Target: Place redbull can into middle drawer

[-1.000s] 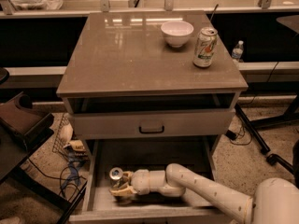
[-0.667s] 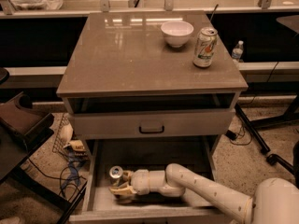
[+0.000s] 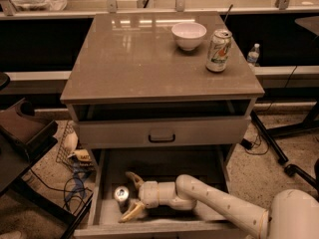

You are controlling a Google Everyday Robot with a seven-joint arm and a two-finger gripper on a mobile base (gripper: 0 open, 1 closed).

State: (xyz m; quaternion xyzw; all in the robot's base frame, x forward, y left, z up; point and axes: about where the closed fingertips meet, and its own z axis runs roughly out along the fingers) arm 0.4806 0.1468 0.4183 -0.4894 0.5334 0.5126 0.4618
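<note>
The redbull can (image 3: 121, 196) stands upright on the floor of the open middle drawer (image 3: 164, 169), near its front left corner; I see its silver top and dark body. My gripper (image 3: 125, 196) reaches into the drawer from the right on the white arm (image 3: 219, 205). Its fingers are spread wide, one behind the can and one in front of it, and they do not press on it. The gripper is open.
Above the open drawer is a closed drawer front with a black handle (image 3: 162, 135). On the cabinet top stand a white bowl (image 3: 188, 35) and a white-and-green can (image 3: 218, 50). A water bottle (image 3: 253, 55) stands behind the cabinet. Cables and clutter (image 3: 75, 163) lie on the floor at left.
The fingers have spread apart and let go of the can, which now stands on the drawer floor slightly lower in the view. The arm has barely moved.
</note>
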